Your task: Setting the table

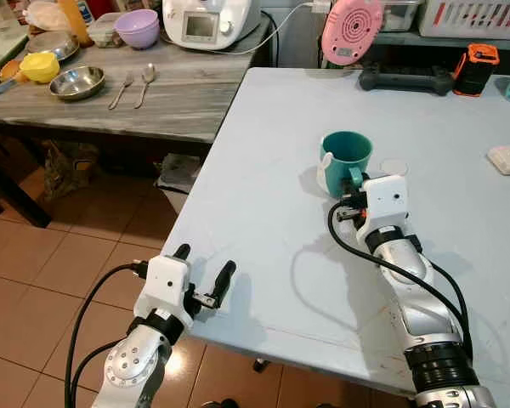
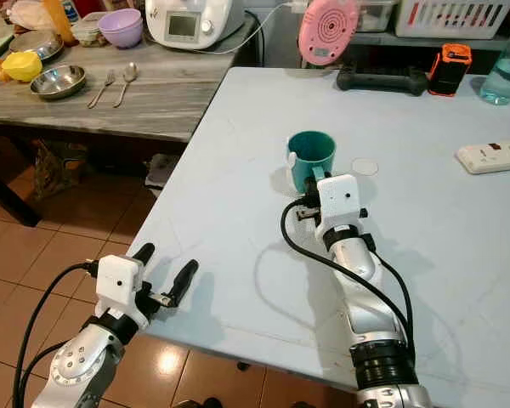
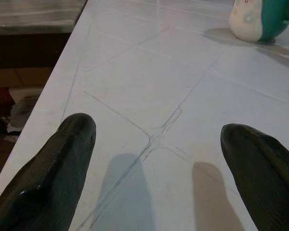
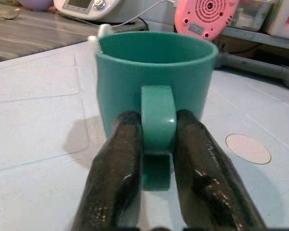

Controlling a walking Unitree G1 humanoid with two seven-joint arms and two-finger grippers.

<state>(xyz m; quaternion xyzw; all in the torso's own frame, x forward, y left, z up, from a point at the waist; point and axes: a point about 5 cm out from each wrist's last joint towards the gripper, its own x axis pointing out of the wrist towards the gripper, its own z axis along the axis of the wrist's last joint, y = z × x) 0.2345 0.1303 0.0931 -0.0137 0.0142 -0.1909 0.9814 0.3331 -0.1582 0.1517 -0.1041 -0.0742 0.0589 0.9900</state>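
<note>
Gripping teal ceramic mug (image 4: 156, 82) by handle: right gripper (image 4: 156, 144) clamped on it, mug upright on pale blue table (image 1: 263, 195). Left gripper (image 1: 206, 274) fingers apart, empty, at table's near edge, well short of mug. Judged early: steel fork (image 1: 122, 89), spoon (image 1: 144, 82), bowl (image 1: 76, 82) unmoved on grey wooden counter (image 1: 178, 102) beyond table's far-left corner.

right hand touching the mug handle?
Touching. The right wrist view shows the right hand with both black fingers pressed against the sides of the teal mug handle, no gap.
</note>
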